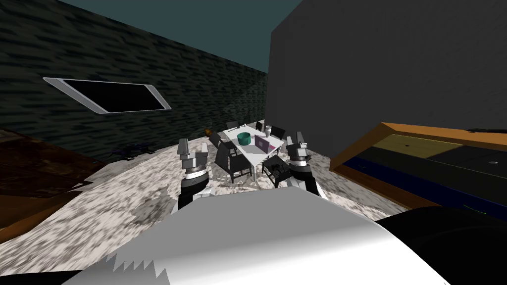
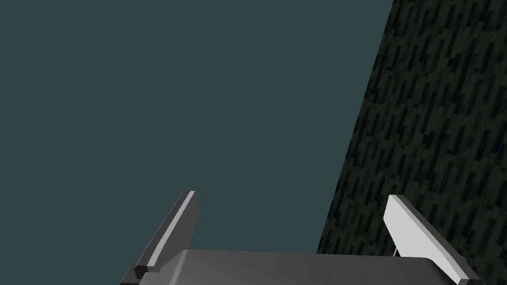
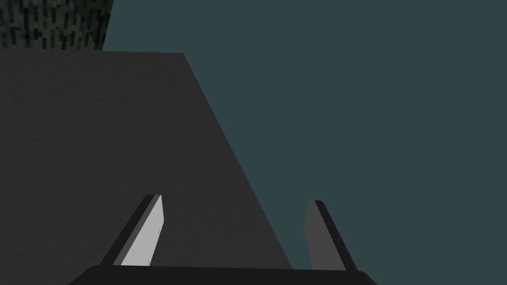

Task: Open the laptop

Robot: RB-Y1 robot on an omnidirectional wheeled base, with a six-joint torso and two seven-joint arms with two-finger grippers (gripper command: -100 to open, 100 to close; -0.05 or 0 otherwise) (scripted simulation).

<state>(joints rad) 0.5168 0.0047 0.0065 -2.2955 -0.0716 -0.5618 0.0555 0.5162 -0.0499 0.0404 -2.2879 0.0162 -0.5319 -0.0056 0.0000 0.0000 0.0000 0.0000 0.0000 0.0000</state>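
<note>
Far ahead in the head view stands a small white table (image 1: 246,151). On its right part sits the laptop (image 1: 263,144), its purple face tilted up; I cannot tell how wide its lid stands. My left gripper (image 1: 193,150) and right gripper (image 1: 295,141) are raised in front of my chest, well short of the table, pointing upward. In the left wrist view the left gripper (image 2: 291,195) is open with nothing between its fingers. The right gripper (image 3: 233,199) is likewise open and empty in the right wrist view.
A green bowl (image 1: 243,138) and a pale cup (image 1: 268,130) share the table. Dark chairs (image 1: 230,159) ring it. A long wooden-framed piece of furniture (image 1: 396,163) lies at the right. Speckled floor (image 1: 124,198) stretches between me and the table.
</note>
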